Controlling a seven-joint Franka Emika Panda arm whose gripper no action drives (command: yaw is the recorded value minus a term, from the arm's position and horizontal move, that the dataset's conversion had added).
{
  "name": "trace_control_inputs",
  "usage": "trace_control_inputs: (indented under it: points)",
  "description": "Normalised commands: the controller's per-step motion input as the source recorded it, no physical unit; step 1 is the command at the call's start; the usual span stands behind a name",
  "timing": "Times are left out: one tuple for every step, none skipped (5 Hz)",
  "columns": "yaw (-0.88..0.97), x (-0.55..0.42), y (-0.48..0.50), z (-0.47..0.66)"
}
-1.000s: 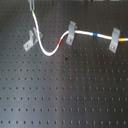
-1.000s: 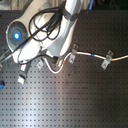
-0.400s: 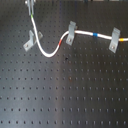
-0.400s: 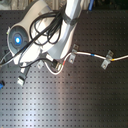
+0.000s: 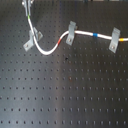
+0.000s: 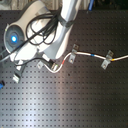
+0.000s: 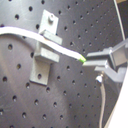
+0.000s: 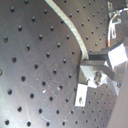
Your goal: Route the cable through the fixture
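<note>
The white cable (image 5: 49, 51) runs from the top left of the first exterior view through the fixture (image 5: 31, 40), sags, then passes two stubbier grey clips with its red band (image 5: 62, 41) and blue band (image 5: 95, 35). My gripper (image 5: 26, 6) is shut on the cable just above the fixture. In the first wrist view the cable (image 7: 30, 33) lies across the fixture's forked top (image 7: 46, 50), and its greenish mark (image 7: 82, 60) sits right at my gripper (image 7: 97, 62). The second wrist view shows the cable (image 8: 70, 30) ending in my gripper (image 8: 92, 65). In the second exterior view the arm hides the gripper.
Two stubbier clips (image 5: 71, 33) (image 5: 115, 40) hold the cable on the first exterior view's right. The black perforated board (image 5: 65, 90) carries everything. The white arm (image 6: 47, 35) with black hoses fills the second exterior view's upper left.
The held cable end has shifted slightly towards the first exterior view's left and now leans slightly more over the fixture. The sag has also shifted slightly left; the cable beyond the clips has not moved.
</note>
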Motion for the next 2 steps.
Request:
trace_control_inputs:
  points:
    - [0.14, 0.072, 0.261, 0.37]
    - [0.0, 0.144, 0.053, 0.39]
